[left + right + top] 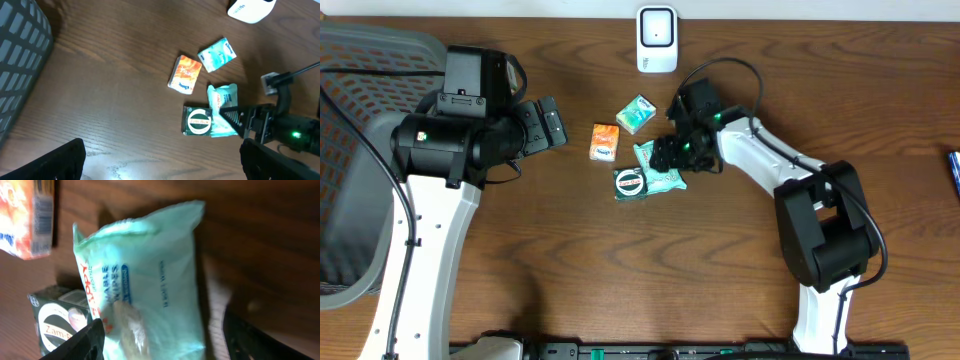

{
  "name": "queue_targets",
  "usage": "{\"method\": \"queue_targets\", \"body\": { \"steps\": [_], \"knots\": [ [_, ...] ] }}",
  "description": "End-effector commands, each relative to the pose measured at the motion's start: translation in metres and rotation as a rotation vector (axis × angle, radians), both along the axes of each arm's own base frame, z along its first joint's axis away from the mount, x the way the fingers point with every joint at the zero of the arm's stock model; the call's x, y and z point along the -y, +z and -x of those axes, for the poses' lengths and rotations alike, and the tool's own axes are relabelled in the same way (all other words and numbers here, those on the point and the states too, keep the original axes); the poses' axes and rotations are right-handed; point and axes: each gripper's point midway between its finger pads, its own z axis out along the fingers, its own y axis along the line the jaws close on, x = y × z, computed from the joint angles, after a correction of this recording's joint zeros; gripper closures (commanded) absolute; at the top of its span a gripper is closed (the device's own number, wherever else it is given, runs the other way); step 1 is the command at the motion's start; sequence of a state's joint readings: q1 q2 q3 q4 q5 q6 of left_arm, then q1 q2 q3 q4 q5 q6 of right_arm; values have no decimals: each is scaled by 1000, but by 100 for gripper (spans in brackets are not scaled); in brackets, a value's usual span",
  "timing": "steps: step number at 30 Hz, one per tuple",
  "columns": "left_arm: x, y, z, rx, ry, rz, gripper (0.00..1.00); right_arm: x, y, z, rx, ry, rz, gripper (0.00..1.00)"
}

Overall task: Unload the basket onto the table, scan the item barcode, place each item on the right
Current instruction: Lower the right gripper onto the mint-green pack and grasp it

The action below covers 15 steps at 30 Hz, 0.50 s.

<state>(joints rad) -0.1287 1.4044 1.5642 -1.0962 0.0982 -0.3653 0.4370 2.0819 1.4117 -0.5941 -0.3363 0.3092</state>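
Note:
A pale green wipes pack (pixel 150 270) lies flat on the wooden table, seen too in the overhead view (pixel 663 176). My right gripper (pixel 165 345) is low over it, open, with a finger on each side of the pack; the right finger stands a little off its edge. A dark green Zam-Buk box (pixel 630 184) touches the pack's left end. An orange box (pixel 605 141) and a teal tissue pack (pixel 635 114) lie just beyond. The white scanner (pixel 657 40) stands at the table's back edge. My left gripper (pixel 165 167) hangs open and empty above bare wood, left of the items.
A grey plastic basket (pixel 360 100) is at the far left behind the left arm. A blue object (pixel 954 170) pokes in at the right edge. The right arm (pixel 770 160) reaches in from the front right.

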Motion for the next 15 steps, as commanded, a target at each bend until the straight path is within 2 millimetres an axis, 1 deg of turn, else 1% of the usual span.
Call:
{"method": "queue_targets", "body": {
  "steps": [1,3,5,6,8,11,12,15],
  "knots": [
    [-2,4,-1,10,3,-7,2,-6,-7,13,-8,28,14,31],
    [-2,4,-1,10,3,-7,2,-8,-9,16,-9,36,19,36],
    [-2,4,-1,10,3,-7,3,-8,-9,16,-7,36,23,53],
    [-2,4,-1,10,3,-7,2,-7,-9,15,-4,34,25,58],
    [-2,4,-1,10,3,-7,2,-6,-9,14,-1,29,28,71],
    [-2,4,-1,10,3,-7,2,0,-9,9,10,11,48,87],
    [-2,4,-1,10,3,-7,2,2,-8,7,17,6,55,90],
    [-2,4,-1,10,3,-7,2,9,0,1,31,-13,68,95]
  ]
}}
